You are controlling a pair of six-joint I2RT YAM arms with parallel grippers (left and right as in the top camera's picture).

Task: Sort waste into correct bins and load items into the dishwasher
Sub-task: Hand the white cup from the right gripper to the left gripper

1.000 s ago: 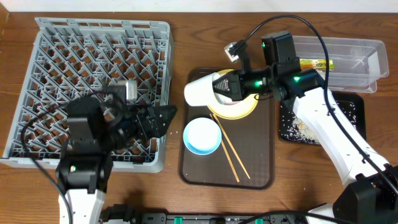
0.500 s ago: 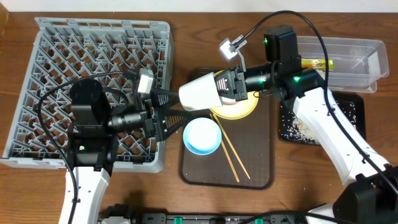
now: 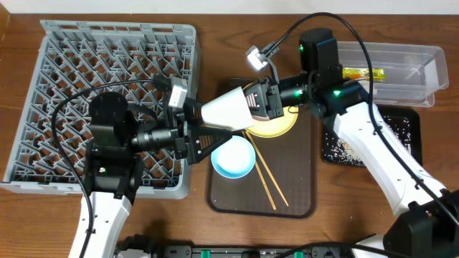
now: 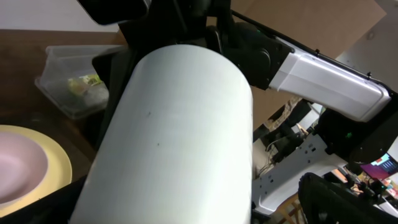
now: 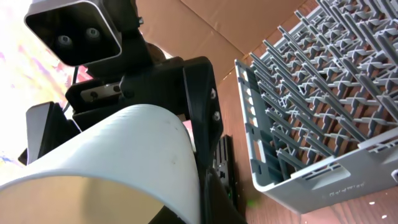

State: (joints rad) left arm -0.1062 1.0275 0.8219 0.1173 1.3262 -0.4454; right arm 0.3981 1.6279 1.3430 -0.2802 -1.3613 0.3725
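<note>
white cup [image 3: 226, 107] tight in right gripper [image 3: 257, 102], now deeper inside wide-open left gripper [image 3: 208, 124]

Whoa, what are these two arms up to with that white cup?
It looks like a hand-over. The right arm's fingers hold a white cup sideways in the air, beside the grey dish rack. The left arm's fingers sit open on either side of its narrow end. A yellow plate, a blue bowl and chopsticks lie on the brown tray.
</note>
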